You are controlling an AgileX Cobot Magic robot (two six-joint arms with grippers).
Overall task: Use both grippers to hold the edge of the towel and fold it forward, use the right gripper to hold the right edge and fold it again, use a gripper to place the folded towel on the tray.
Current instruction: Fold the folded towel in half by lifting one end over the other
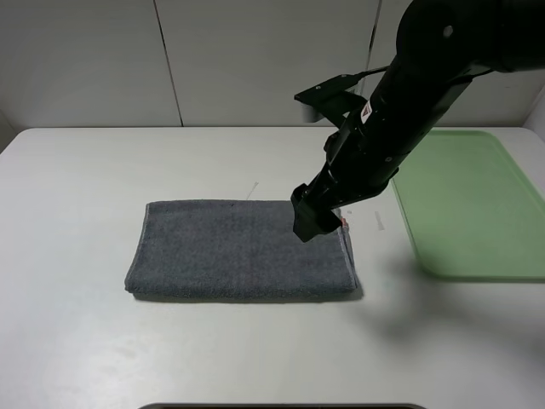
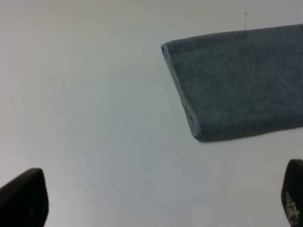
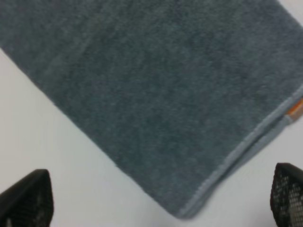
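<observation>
Towel point(image 1: 238, 249) lies folded on table point(image 1: 77, 170) beside tray point(image 1: 477, 213); left claw point(image 2: 161, 201), right claw point(image 3: 161, 201) spread apart.

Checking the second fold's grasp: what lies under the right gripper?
The towel, folded once, lies flat on the table; its pale right edge and an orange tag sit below the open right gripper. In the high view the arm hides the towel's far right corner.

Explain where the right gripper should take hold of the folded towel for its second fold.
Probably the pale hemmed right edge of the towel, coming down from the tray side. The stacked layers end there, and the open right gripper hangs close to it.
</observation>
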